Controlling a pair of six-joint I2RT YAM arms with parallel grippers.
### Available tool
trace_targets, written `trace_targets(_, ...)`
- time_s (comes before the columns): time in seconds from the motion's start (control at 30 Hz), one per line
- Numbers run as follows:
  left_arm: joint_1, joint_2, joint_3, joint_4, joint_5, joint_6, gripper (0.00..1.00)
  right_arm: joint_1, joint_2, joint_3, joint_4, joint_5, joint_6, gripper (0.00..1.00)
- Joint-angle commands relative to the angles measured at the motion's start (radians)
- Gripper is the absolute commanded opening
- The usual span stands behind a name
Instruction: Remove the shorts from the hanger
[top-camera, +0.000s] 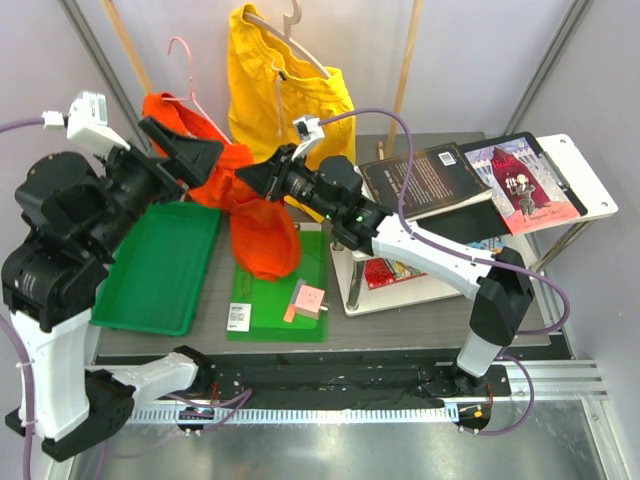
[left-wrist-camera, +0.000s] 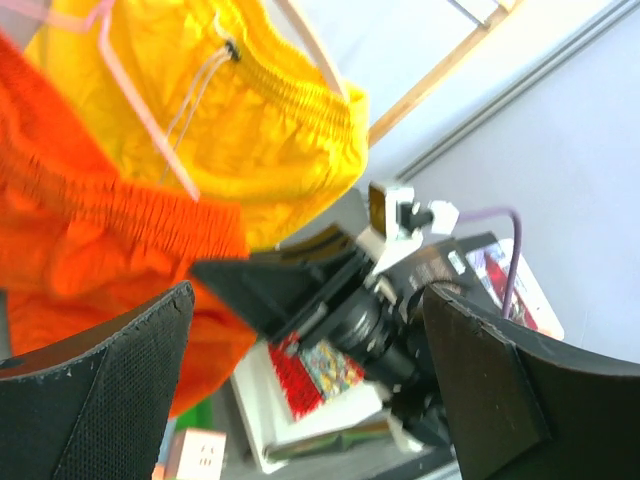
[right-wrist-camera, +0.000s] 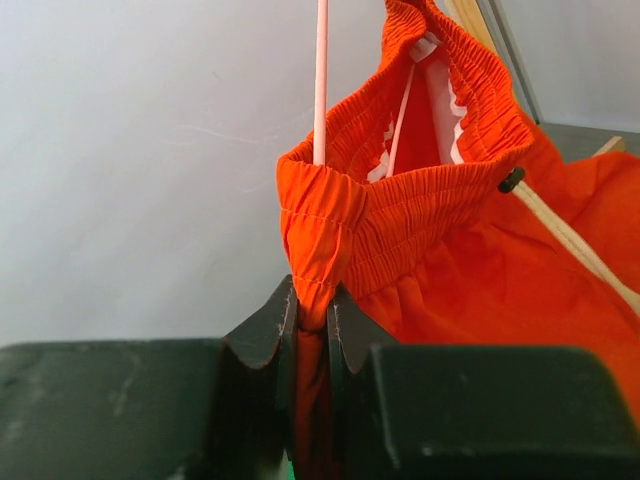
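Orange-red shorts (top-camera: 265, 235), left of centre in your overhead view, are not yet off the pink hanger (top-camera: 185, 60): your right gripper (right-wrist-camera: 312, 320) pinches their waistband, left gripper (left-wrist-camera: 305, 310) gapes wide beside them, yellow shorts (top-camera: 275, 90) hang untouched behind

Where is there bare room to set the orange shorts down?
The green tray, left of the green mat, lies bare. Crowded: orange shorts hang over the mat, which holds a pink block; books cover the white stand.

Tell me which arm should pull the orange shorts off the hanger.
Right. The right gripper is shut on the orange shorts at the waistband, beside the hanger; the left gripper is open, holding nothing.
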Motion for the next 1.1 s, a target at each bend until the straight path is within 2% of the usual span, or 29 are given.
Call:
trace_targets(0.0,0.000,0.108,0.129,0.026,-0.052,0.041,0.93,-0.008,-0.040,0.113,0.040,-0.031,-0.090,0.01)
trace_targets(0.13,0.029,0.174,0.247,0.012,-0.145,0.084,0.88,-0.008,-0.029,0.182,0.003,-0.045,-0.124,0.01)
trace_targets(0.23,0.100,0.221,0.310,-0.018,-0.129,0.098,0.83,-0.010,-0.032,0.218,-0.023,-0.050,-0.138,0.01)
trace_targets(0.27,0.127,0.231,0.313,-0.013,-0.065,0.091,0.83,-0.010,-0.032,0.221,-0.031,-0.056,-0.150,0.01)
trace_targets(0.3,0.216,0.240,0.313,-0.007,0.001,0.081,0.83,-0.010,-0.035,0.225,-0.046,-0.062,-0.158,0.01)
trace_targets(0.4,0.357,0.280,0.321,0.028,0.184,0.019,0.83,-0.008,-0.058,0.205,-0.053,-0.071,-0.181,0.01)
trace_targets(0.43,0.371,0.284,0.320,0.065,0.192,0.011,0.83,-0.011,-0.064,0.202,-0.059,-0.079,-0.184,0.01)
trace_targets(0.6,0.404,0.266,0.246,0.254,0.271,0.046,0.81,-0.011,-0.075,0.205,-0.097,-0.128,-0.186,0.01)
trace_targets(0.7,0.404,0.287,0.238,0.269,0.287,0.077,0.72,-0.011,-0.093,0.187,-0.088,-0.139,-0.184,0.01)
trace_targets(0.77,0.407,0.295,0.226,0.271,0.282,0.090,0.61,-0.013,-0.102,0.188,-0.091,-0.148,-0.184,0.01)
trace_targets(0.83,0.407,0.297,0.205,0.280,0.296,0.100,0.56,-0.011,-0.104,0.193,-0.091,-0.161,-0.183,0.01)
trace_targets(1.07,0.408,0.274,0.194,0.280,0.290,0.144,0.55,-0.018,-0.110,0.195,-0.094,-0.169,-0.178,0.01)
